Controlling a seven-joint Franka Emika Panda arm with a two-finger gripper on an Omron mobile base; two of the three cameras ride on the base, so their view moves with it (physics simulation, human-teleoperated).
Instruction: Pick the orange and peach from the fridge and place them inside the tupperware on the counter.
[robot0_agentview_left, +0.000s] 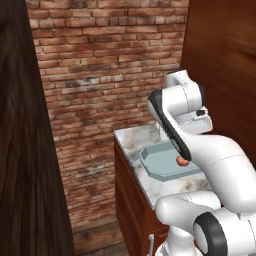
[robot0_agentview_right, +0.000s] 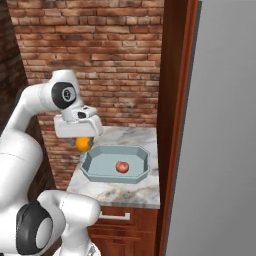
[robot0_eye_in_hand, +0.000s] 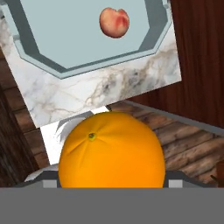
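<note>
In the right base view the gripper hangs at the left of centre, above the left edge of the marble counter, its jaws closed on the orange, which shows just below the white hand. The hand view has the orange large at the bottom centre, its stem dimple facing the camera, held between the finger tips. Beyond it, at the top of that frame, lies the pale blue-grey tupperware with the peach resting on its floor, near the upper middle. In the right base view the peach sits near the middle of the tupperware, right of and below the orange. In the left base view the peach shows at the right edge of the tupperware, beside the white arm. A red brick wall stands behind the counter, and the fridge's grey door fills the right side of the right base view.
</note>
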